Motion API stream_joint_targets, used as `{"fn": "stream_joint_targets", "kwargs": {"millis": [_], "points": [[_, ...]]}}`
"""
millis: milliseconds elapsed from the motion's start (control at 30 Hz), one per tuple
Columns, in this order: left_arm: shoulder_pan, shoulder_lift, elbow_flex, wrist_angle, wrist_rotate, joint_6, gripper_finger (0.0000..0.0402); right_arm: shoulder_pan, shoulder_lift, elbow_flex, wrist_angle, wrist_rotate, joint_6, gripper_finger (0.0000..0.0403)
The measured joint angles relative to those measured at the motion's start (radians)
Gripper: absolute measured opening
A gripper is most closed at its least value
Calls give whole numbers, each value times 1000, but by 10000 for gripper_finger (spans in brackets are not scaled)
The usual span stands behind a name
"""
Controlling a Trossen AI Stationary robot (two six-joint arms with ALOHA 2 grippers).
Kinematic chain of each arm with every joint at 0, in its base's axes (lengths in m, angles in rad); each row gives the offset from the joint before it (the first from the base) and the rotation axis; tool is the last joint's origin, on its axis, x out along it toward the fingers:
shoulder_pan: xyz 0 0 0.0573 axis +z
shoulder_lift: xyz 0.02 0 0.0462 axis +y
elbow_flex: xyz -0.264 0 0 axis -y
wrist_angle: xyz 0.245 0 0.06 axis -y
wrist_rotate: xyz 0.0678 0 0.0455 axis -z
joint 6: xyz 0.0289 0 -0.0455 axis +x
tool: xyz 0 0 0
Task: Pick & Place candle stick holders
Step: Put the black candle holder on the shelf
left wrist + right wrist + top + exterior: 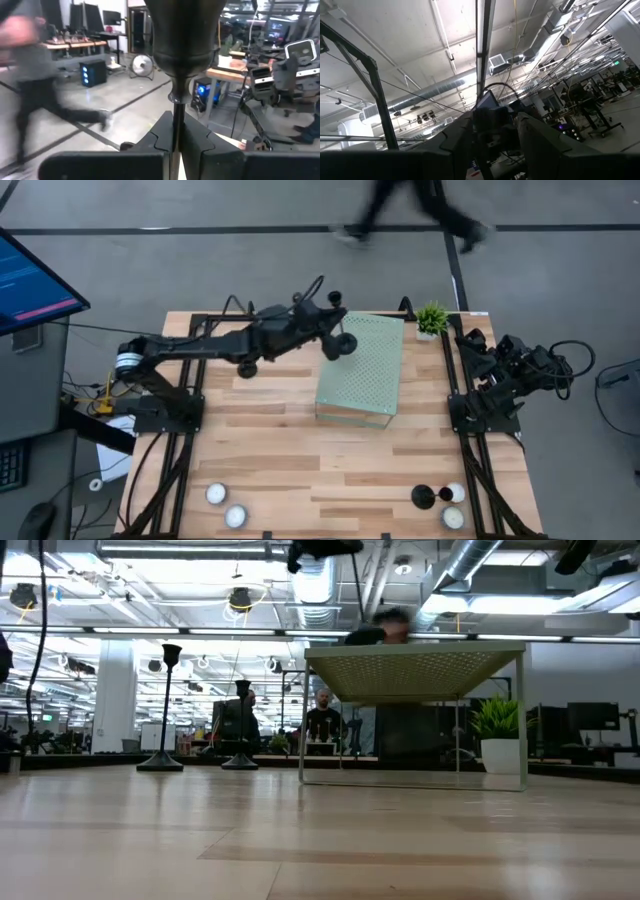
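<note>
The left gripper (pixel 176 142) has its jaws pinching a black candlestick's (pixel 176 75) thin stem, cup just beyond them. The right gripper's (pixel 492 132) jaws stand partly spread, empty.

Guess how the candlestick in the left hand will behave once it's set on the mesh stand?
The candlestick is pinched by its thin stem in the shut left hand, so it looks rigid, but could pivot in the grip. Its slim stem under a wide cup looks top-heavy. On the perforated mesh stand it probably stands, but a nudge may tip it and it could roll.
</note>
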Motion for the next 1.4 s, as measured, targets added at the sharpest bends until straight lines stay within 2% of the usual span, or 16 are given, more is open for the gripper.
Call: {"fn": "stream_joint_targets", "kwargs": {"millis": [267,467,633,867,1400], "points": [[123,124,134,-3,136,-8,13,0,0,0,-2,9,22,147],[189,160,168,-147,149,6,12,0,0,0,-2,52,22,147],[235,158,170,-153,181,-4,12,0,0,0,-2,53,22,147],[256,169,171,-146,241,-12,12,0,0,0,-2,61,19,147],[263,209,171,-102,285,48,12,-1,0,0,-2,67,14,147]]}}
